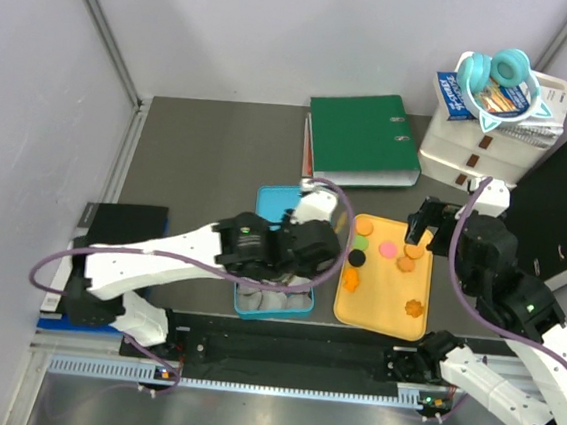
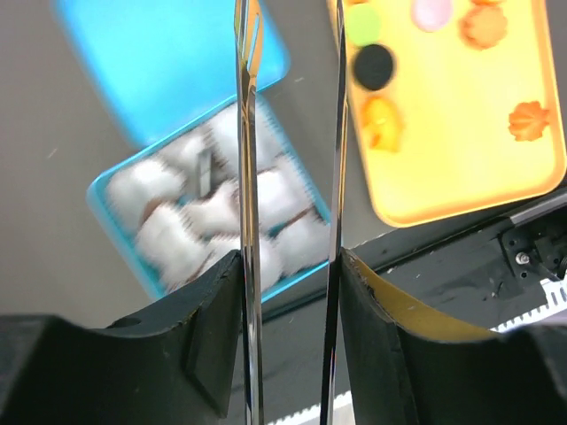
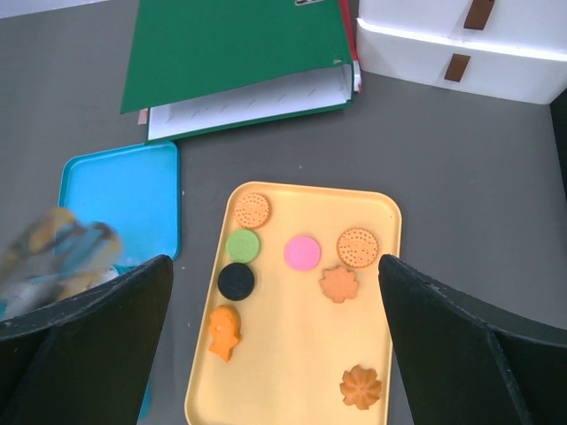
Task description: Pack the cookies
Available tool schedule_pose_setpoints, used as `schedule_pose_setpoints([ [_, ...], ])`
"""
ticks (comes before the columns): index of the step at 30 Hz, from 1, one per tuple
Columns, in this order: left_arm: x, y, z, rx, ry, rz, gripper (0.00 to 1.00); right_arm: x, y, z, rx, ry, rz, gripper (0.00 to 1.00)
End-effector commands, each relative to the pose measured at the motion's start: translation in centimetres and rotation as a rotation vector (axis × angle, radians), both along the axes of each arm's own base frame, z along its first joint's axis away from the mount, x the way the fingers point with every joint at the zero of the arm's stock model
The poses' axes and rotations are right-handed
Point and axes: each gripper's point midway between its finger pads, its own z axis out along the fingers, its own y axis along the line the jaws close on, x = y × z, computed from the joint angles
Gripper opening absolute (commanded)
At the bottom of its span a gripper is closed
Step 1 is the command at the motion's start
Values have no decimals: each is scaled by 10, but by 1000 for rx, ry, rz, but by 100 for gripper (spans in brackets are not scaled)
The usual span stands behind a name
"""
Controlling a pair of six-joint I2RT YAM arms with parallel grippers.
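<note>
The right gripper (image 3: 273, 260) hangs spread over the tray's (image 3: 292, 354) cookies (image 3: 302, 252), seemingly waiting; the left gripper (image 2: 292, 35) hovers, parted, above the blue tin (image 2: 96, 197).

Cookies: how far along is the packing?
Nothing looks packed yet: eight cookies lie on the yellow tray, and the blue tin shows only paper liners, though blurred. Nothing is in hand: the left gripper hangs open over the tin, the right gripper open above the tray. All eight are left.

Bright, perhaps overhead light; left wrist view blurred.
</note>
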Motion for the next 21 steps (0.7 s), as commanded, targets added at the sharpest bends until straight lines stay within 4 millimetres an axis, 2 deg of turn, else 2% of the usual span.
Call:
schedule_pose_setpoints([
  [1,1,-68,-31,38,6,-189,50,-3,-6,25,21,-66,-16,99],
  [4,1,-87,-56,47,28,-215,52,-8,-8,18,36,-49,-20,99],
  [6,1,-90,-71,82,43,-220,52,-11,-8,12,43,-30,-18,99],
  [9,1,-97,-85,111,50,-247,53,-14,-10,6,40,-18,-23,99],
  [15,7,-113,-102,149,54,-280,53,-14,-12,6,30,-16,-25,99],
  [21,4,-110,-117,180,85,-283,53,-14,-11,4,24,-9,-23,99],
])
